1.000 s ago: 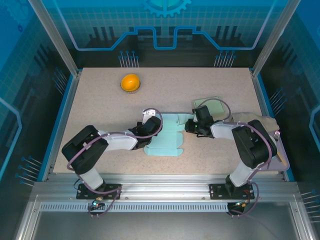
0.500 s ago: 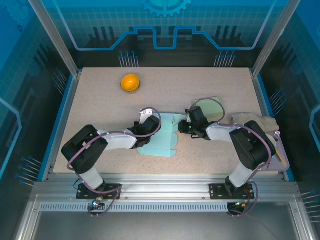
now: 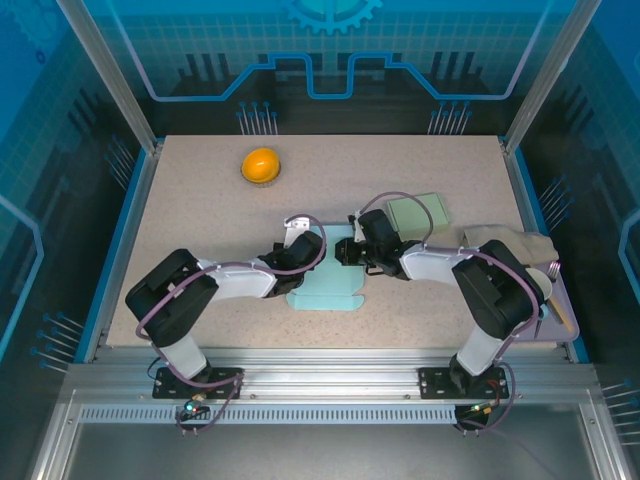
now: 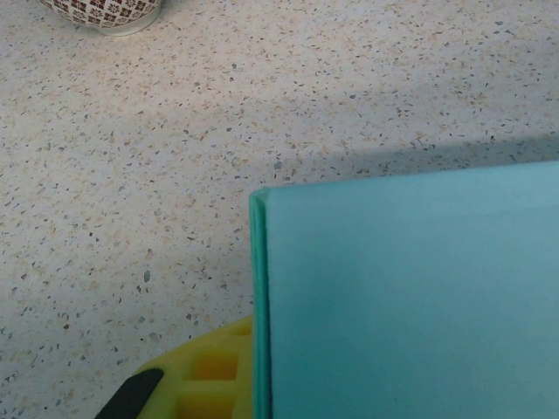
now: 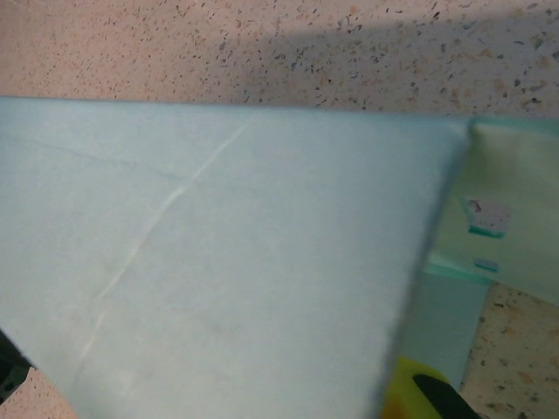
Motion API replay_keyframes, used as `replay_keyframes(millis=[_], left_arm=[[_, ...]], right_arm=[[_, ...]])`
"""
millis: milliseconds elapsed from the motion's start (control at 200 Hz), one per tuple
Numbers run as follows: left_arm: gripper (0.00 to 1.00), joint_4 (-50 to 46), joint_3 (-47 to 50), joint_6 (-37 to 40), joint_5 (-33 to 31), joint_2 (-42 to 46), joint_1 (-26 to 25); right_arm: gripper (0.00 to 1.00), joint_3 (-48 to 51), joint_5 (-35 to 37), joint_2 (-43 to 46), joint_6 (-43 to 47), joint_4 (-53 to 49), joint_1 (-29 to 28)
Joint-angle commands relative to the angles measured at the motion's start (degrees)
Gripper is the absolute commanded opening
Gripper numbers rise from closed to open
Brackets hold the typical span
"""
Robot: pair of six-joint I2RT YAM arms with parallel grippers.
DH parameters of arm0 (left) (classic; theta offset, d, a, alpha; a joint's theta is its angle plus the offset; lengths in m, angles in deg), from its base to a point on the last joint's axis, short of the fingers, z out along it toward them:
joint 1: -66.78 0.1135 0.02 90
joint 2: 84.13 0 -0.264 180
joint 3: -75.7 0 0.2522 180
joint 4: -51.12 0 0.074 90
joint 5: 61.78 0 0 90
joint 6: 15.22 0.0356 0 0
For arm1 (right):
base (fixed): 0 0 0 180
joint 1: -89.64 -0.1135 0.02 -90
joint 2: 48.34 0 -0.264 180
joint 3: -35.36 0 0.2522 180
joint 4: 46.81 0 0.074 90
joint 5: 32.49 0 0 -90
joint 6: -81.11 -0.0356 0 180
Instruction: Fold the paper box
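The paper box (image 3: 325,292) is a pale teal die-cut sheet lying mid-table, with its upper part raised between the two arms. My left gripper (image 3: 310,260) is shut on the box's left edge. In the left wrist view the teal panel (image 4: 402,297) stands right against one yellow finger (image 4: 205,371), and the other finger is hidden behind it. My right gripper (image 3: 347,252) is shut on a flap from the right side. That flap (image 5: 218,244) spreads across the right wrist view above a yellow fingertip (image 5: 409,393).
An orange ball in a small patterned bowl (image 3: 261,165) sits at the back left; its rim (image 4: 105,13) shows in the left wrist view. A pale green pad (image 3: 420,211) and a beige cloth (image 3: 510,243) lie to the right.
My right gripper has moved left across the box, carrying its flap toward the left gripper. The left gripper has barely moved.
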Motion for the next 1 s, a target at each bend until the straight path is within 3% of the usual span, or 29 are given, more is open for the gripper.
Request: replay_keyframes(millis=[0, 280, 425, 520, 755, 830, 995], left_arm=[[0.0, -5.65, 0.41, 2.18, 3.7, -2.11, -0.87], [0.0, -5.97, 0.25, 2.12, 3.59, -2.06, -0.9], [0.0, -6.0, 0.17, 1.98, 3.57, -2.15, -0.87], [0.0, -6.0, 0.26, 1.91, 3.64, -2.07, -0.87], [0.0, -5.38, 0.91, 1.38, 3.37, -1.84, -0.88], [0.0, -5.21, 1.16, 1.51, 3.46, -1.66, -0.89], [0.0, -5.47, 1.1, 1.95, 3.6, -1.67, -0.88]], right_arm=[[0.14, 0.62, -0.01, 0.07, -0.98, -0.95, -0.35], [0.22, -3.16, 1.17, 11.55, 9.09, -17.35, 1.08], [0.3, -6.64, -0.52, 18.1, 17.68, -27.68, 5.07], [0.39, -9.3, -2.57, 21.47, 28.58, -34.01, 8.87], [0.5, -12.91, -1.84, 24.19, 72.05, -41.51, 15.07], [0.51, -12.63, 2.52, 21.85, 78.29, -39.32, 16.84], [0.5, -14.59, 1.93, 13.35, 81.53, -35.39, 22.22]])
